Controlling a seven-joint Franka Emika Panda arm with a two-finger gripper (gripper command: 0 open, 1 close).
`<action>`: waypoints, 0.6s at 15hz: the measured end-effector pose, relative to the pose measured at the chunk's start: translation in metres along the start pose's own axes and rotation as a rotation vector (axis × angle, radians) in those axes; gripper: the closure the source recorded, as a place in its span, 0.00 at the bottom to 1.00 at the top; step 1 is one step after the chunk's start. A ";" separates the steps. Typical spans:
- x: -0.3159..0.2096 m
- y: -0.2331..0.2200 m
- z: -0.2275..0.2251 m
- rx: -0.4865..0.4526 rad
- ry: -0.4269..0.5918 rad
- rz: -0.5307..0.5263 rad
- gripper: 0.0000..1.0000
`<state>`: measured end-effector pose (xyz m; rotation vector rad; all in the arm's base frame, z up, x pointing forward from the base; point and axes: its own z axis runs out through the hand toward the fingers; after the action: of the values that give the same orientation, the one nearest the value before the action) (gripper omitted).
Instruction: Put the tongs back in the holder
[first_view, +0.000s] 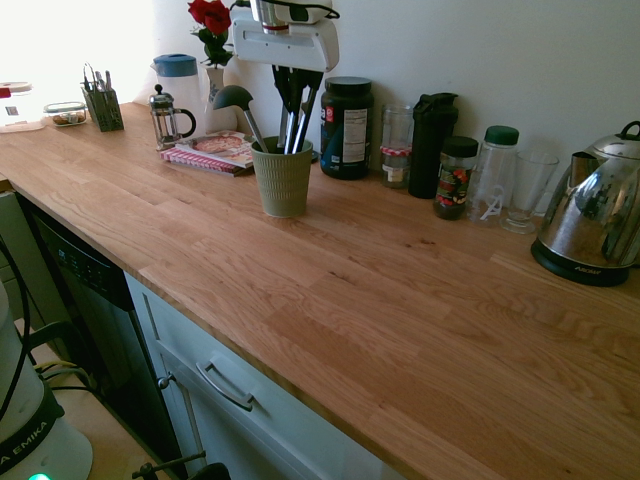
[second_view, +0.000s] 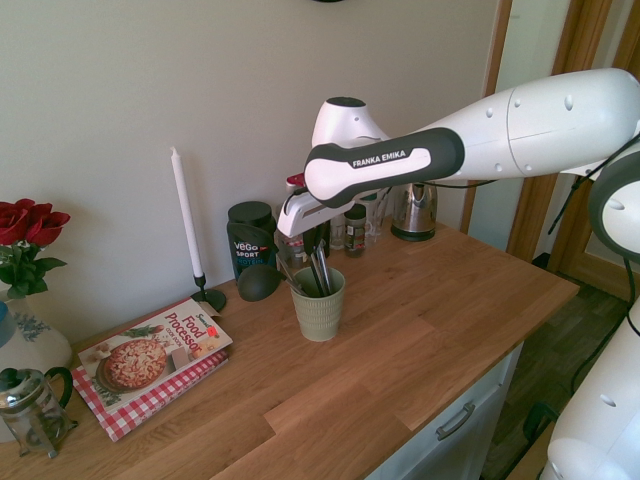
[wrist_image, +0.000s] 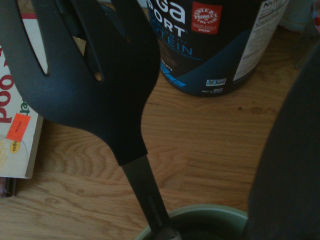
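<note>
The sage-green ribbed holder (first_view: 282, 180) (second_view: 318, 308) stands on the wooden counter near the wall. My gripper (first_view: 295, 75) (second_view: 313, 236) hangs straight above it and is shut on the top of the tongs (first_view: 298, 125) (second_view: 321, 268). The tongs' grey arms run down into the cup, so their lower ends are hidden inside. A black ladle (first_view: 234, 98) (second_view: 258, 282) leans out of the same cup. So does a black slotted spoon (wrist_image: 90, 80), which fills the wrist view above the holder's rim (wrist_image: 210, 212). A dark blurred shape (wrist_image: 292, 150) also shows in the wrist view.
Behind the cup stand a dark protein tub (first_view: 346, 128), jars and a black bottle (first_view: 432, 140). A cookbook (first_view: 215, 150), a French press (first_view: 168, 117) and a rose vase (first_view: 213, 60) sit beside it. A kettle (first_view: 595, 215) stands further along, and a candle (second_view: 186, 215) by the wall.
</note>
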<state>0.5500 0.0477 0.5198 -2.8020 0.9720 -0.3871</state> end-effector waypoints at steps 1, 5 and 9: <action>0.000 0.000 0.000 0.000 0.000 0.000 0.00; 0.000 0.000 0.001 -0.002 0.000 -0.001 0.00; -0.004 0.000 -0.018 -0.021 0.000 -0.012 0.00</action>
<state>0.5414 0.0489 0.5364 -2.8279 0.9650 -0.3812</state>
